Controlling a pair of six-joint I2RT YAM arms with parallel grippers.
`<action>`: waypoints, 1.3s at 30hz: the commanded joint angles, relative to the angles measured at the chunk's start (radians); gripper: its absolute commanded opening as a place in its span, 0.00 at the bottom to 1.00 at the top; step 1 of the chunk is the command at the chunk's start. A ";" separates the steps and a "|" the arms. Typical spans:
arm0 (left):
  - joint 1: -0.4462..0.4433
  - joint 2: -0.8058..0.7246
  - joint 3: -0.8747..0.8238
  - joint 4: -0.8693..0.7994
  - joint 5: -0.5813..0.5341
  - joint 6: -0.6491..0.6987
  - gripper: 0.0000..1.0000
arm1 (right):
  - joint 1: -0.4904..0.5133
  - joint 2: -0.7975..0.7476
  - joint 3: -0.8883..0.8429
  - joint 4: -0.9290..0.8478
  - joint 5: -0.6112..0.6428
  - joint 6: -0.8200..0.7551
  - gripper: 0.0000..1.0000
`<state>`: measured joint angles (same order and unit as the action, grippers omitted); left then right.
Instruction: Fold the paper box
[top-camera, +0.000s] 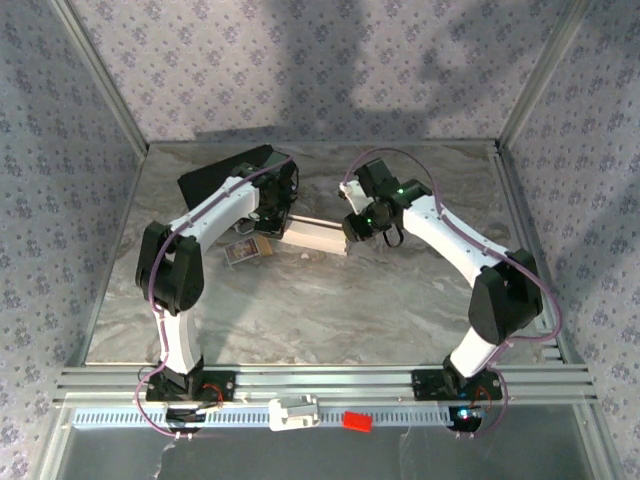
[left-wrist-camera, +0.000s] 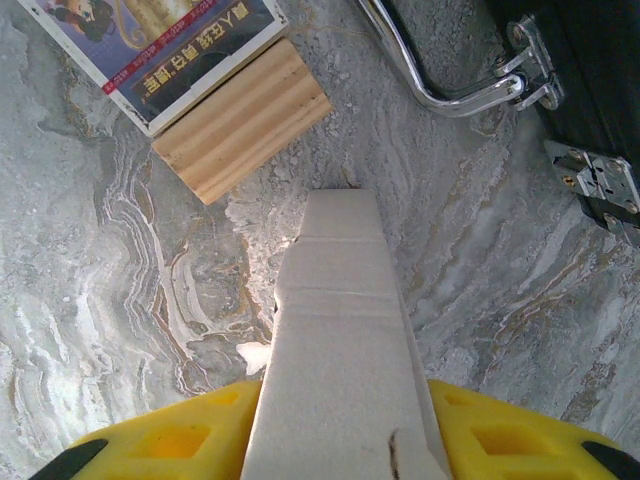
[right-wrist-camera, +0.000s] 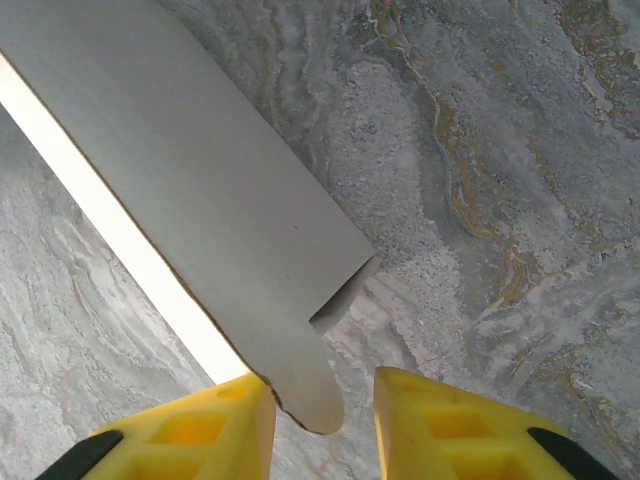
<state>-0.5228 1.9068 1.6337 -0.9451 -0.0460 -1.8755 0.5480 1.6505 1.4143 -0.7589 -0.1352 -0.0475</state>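
Note:
The white paper box (top-camera: 316, 236) lies stretched between my two grippers at mid-table. In the left wrist view its narrow end (left-wrist-camera: 340, 330) runs back between the yellow fingers (left-wrist-camera: 160, 440), and my left gripper (left-wrist-camera: 340, 445) is part open around it. My left gripper (top-camera: 278, 228) is at the box's left end and my right gripper (top-camera: 352, 228) at its right end. In the right wrist view the box (right-wrist-camera: 200, 190) slants in from the upper left. Its rounded tab (right-wrist-camera: 310, 385) hangs between my right gripper's (right-wrist-camera: 325, 420) jaws, touching the left finger (right-wrist-camera: 190, 435), with a gap to the right finger (right-wrist-camera: 450, 425).
A black case (top-camera: 225, 180) with metal latches and a chrome handle (left-wrist-camera: 440, 95) lies behind the left arm. A printed card (top-camera: 245, 252) and a small wooden block (left-wrist-camera: 240, 120) sit just left of the box. Metal frame posts and patterned walls enclose the marbled table (top-camera: 330, 310).

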 joint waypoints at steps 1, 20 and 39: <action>0.006 0.018 0.031 -0.093 -0.005 -0.263 0.43 | 0.009 -0.002 0.027 -0.005 0.026 -0.017 0.28; 0.011 0.029 0.032 -0.077 -0.002 -0.280 0.43 | 0.041 0.019 0.053 -0.029 0.075 0.109 0.00; 0.010 0.037 0.028 -0.031 -0.001 -0.312 0.39 | 0.114 -0.011 -0.047 0.018 0.201 0.557 0.00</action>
<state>-0.5167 1.9209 1.6413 -0.9424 -0.0540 -1.8782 0.6491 1.6566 1.4075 -0.7357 0.0250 0.4244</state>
